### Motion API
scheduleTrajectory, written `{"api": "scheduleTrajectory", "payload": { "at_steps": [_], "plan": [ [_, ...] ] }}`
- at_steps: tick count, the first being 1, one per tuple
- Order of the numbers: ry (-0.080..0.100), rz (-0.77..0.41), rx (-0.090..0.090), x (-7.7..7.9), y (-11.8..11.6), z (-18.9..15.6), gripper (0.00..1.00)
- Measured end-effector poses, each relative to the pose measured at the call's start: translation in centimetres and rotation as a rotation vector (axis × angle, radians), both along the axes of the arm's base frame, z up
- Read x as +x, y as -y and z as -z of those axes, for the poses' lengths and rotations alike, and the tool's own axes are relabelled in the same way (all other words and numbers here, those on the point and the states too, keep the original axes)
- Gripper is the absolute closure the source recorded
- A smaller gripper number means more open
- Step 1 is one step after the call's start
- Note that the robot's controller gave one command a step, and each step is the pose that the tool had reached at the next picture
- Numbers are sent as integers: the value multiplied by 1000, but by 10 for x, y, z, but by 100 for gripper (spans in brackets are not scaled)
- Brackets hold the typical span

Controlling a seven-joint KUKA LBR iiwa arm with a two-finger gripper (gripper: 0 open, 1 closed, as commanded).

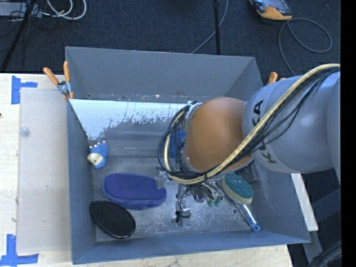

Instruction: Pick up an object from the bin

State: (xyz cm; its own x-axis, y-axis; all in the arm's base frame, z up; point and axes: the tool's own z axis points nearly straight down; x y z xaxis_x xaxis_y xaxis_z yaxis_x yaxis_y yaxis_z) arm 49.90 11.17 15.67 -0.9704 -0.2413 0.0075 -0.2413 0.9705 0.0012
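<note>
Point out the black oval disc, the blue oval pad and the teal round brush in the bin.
black oval disc [113, 219]: camera view, middle of its top face.
blue oval pad [133, 190]: camera view, middle of its upper surface.
teal round brush [239, 187]: camera view, on its round head.

I read the bin [78, 149] as grey. View-left of the jaws: a dark blue oval pad [133, 189], a black oval disc [112, 218], a blue-and-cream toy [98, 154]. View-right: a teal brush [238, 187], blue-handled.
</note>
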Motion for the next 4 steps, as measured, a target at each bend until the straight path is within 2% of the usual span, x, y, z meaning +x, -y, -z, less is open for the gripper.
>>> {"api": "scheduleTrajectory", "payload": {
  "at_steps": [1, 2, 3, 4],
  "plan": [
    [5, 98, 1, 11, -35, 29, 0],
    [5, -93, 2, 25, -28, 72, 0],
    [10, 132, 2, 4, -31, 85, 100],
    [10, 132, 2, 3, -31, 85, 100]
  ]
}}
